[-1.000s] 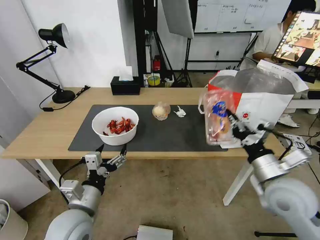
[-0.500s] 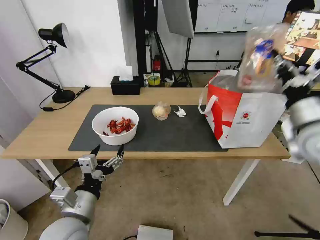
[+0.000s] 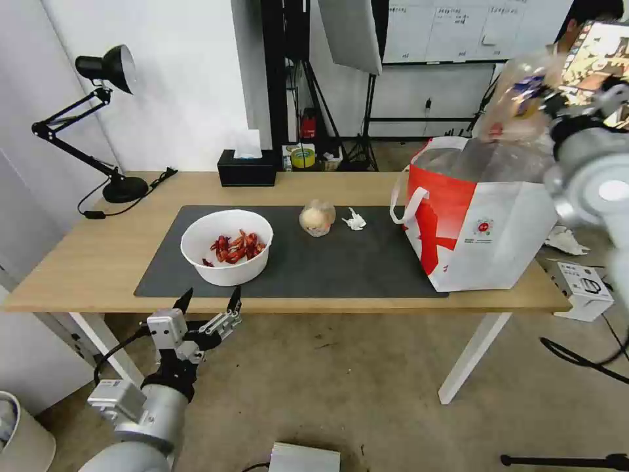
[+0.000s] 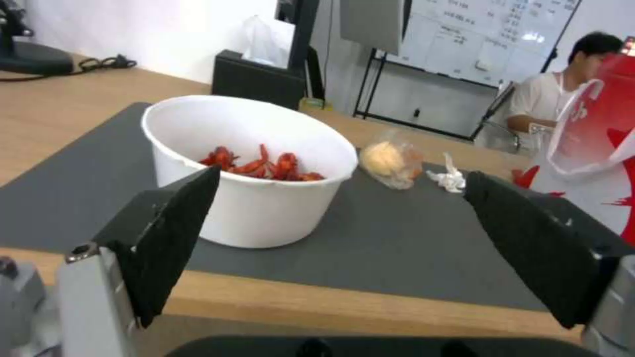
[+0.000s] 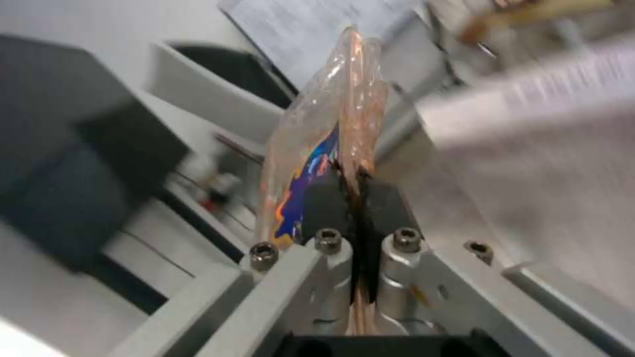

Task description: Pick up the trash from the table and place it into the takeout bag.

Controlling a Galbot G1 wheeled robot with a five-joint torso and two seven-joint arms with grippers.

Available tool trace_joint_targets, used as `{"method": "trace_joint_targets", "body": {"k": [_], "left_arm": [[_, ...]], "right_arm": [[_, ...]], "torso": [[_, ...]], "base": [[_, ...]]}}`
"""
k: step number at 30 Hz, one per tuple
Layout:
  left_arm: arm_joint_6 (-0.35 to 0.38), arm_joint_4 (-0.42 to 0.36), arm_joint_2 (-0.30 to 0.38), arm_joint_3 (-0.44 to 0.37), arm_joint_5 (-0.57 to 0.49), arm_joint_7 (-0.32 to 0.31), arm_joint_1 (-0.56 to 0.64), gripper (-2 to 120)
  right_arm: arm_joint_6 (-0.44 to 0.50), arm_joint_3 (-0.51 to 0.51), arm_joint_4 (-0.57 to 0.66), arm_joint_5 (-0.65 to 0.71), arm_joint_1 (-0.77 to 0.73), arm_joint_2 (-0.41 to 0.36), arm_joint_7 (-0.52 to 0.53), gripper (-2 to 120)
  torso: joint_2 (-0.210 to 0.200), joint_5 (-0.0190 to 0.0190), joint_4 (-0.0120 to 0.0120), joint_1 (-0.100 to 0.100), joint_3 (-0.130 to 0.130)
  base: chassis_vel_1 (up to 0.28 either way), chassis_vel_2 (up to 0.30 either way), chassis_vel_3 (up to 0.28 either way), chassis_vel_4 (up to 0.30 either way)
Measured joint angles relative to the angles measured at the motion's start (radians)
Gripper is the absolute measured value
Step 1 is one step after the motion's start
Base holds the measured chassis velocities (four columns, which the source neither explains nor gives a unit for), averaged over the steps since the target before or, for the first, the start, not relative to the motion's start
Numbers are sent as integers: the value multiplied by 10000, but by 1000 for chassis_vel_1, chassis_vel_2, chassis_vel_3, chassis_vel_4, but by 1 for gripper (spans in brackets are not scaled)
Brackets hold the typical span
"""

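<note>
Right gripper (image 3: 547,101): pinched tight on the clear plastic bag (image 3: 521,98), high over the open red-and-white takeout bag (image 3: 481,223) at the right end of the long light-wood table (image 3: 92,252).
Left gripper (image 3: 208,303): spread wide, holding nothing, low by the near edge.
White round bowl of red shells (image 3: 227,246): on the dark grey mat (image 3: 327,262), left.
Clear-wrapped beige lump (image 3: 317,217) and crumpled white tissue (image 3: 354,220): mid-mat.

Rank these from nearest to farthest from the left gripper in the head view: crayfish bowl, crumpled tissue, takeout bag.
From the left gripper, open below the table's front edge:
1. Crayfish bowl, just beyond it on the mat.
2. Crumpled tissue, mid-mat.
3. Takeout bag, table's right end.
</note>
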Motion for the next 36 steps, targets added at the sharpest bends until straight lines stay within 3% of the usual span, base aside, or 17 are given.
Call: {"method": "trace_joint_targets", "body": {"k": [7, 16, 19, 21, 22, 29, 31, 36], "left_arm": [[0, -58, -48, -221, -76, 1, 30, 100], [9, 47, -4, -244, -227, -9, -134, 100], [19, 120, 35, -214, -300, -13, -253, 100], [20, 135, 40, -207, -307, -13, -272, 100], [23, 176, 48, -181, -321, -15, -322, 100], [27, 284, 79, -107, -343, -19, -464, 100], [29, 320, 87, -88, -345, -23, -482, 100], [29, 334, 86, -85, -354, -25, -506, 100]], "right_arm": [[-591, -378, -486, 206, 282, 524, 1438, 0], [-850, -449, -456, 447, 253, 580, 1939, 4], [-877, -418, -363, 475, 158, 496, 1976, 19], [-878, -411, -339, 493, 140, 477, 1976, 21], [-879, -392, -279, 515, 99, 429, 1978, 30], [-874, -343, -216, 525, 38, 358, 1894, 51], [-740, -258, -80, 464, -58, 350, 1512, 63], [-227, -113, 513, -194, -450, 239, 151, 78]], "torso": [[0, -1, -2, 0, -1], [0, -1, -3, 0, -1], [0, -1, -3, 0, -1], [0, -1, -3, 0, -2], [0, 0, -3, 0, -1], [0, 0, -3, 0, -1], [0, 0, -3, 0, -1], [0, 0, -1, -1, -1]], "base": [[0, 0, 0, 0], [0, 0, 0, 0], [0, 0, 0, 0], [0, 0, 0, 0], [0, 0, 0, 0], [0, 0, 0, 0], [0, 0, 0, 0], [0, 0, 0, 0]]}}
